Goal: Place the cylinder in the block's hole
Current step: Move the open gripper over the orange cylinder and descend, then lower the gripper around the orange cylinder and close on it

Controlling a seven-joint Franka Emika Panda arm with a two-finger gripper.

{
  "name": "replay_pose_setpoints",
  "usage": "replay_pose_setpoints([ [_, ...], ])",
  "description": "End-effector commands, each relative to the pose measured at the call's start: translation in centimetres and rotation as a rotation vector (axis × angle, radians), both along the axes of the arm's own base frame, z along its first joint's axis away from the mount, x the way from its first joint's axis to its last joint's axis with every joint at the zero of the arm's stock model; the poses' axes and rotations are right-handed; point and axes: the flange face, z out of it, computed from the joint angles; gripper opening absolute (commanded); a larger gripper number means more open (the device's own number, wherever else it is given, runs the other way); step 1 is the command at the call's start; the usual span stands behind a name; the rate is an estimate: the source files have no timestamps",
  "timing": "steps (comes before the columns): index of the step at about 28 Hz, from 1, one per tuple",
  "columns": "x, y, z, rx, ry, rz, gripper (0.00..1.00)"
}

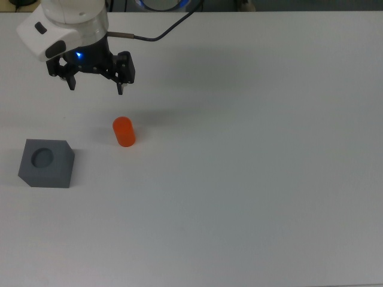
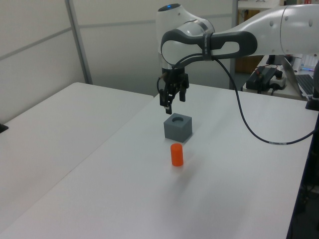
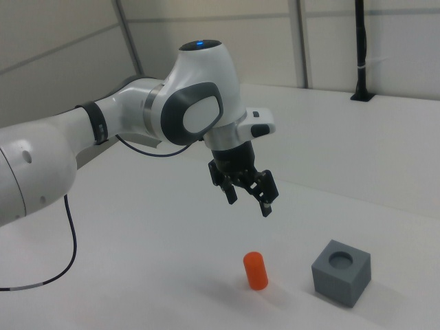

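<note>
- Nearest you in the left view stands the cylinder (image 2: pixel 177 154), orange and upright on the white table (image 2: pixel 149 199), with nothing touching it.
- Just behind it in the left view sits the block (image 2: pixel 178 126), dark grey, its round hole facing up and unfilled.
- Your top view puts the cylinder (image 1: pixel 124 131) to the right of the block (image 1: pixel 46 163) and a little higher in the picture; a strip of bare table (image 1: pixel 251 179) lies between them.
- Your right view has the cylinder (image 3: pixel 256 270) on the left and the block (image 3: pixel 342 271) on the right, near each other but apart.
- Your gripper (image 1: pixel 96 85) hangs in the air, fingers spread wide and holding nothing.
- Look at the right view: the gripper (image 3: pixel 249 199) points down, well above the table (image 3: pixel 158 275) and up and left of the cylinder.
- Seen in the left view, the gripper (image 2: pixel 172 99) shows higher in the picture than the block, clear of its top.
- Your arm's black cable (image 2: pixel 244 114) droops from the wrist toward the left view's right edge.
</note>
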Motion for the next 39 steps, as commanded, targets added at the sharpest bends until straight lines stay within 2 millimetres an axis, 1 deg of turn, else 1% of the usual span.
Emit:
replay_pose_setpoints([
  [1, -0.6, -0.5, -0.1, -0.025, 0.028, 0.041, 1.00],
  [4, -0.6, -0.4, -0.1, -0.024, 0.023, 0.043, 1.00],
  [7, -0.9, -0.3, -0.8, -0.022, 0.028, 0.049, 1.00],
  [8, -1.0, -0.1, -0.5, -0.023, 0.019, 0.054, 1.00],
  [12, -1.7, 0.3, -1.6, -0.024, 0.002, 0.105, 1.00],
  [15, -2.5, 0.7, -3.0, -0.025, -0.014, 0.171, 1.00],
  [18, -2.7, 0.9, -4.2, -0.025, -0.013, 0.210, 1.00],
  [21, -2.2, 1.0, -5.3, -0.026, -0.008, 0.262, 1.00],
  [22, -2.0, 1.1, -6.1, -0.025, 0.000, 0.281, 1.00],
  [23, -1.5, 1.2, -7.8, -0.019, 0.023, 0.304, 1.00],
  [26, -1.2, 1.7, -9.2, -0.013, 0.043, 0.314, 1.00],
  [29, -0.5, 2.8, -11.3, -0.009, 0.057, 0.332, 1.00],
  [31, -0.2, 2.9, -11.9, -0.010, 0.048, 0.334, 1.00],
  [34, 0.4, 3.1, -13.3, -0.016, 0.045, 0.344, 1.00],
  [36, 0.8, 4.1, -14.5, -0.024, 0.048, 0.366, 1.00],
  [39, 1.1, 4.2, -14.9, -0.041, 0.043, 0.378, 1.00],
])
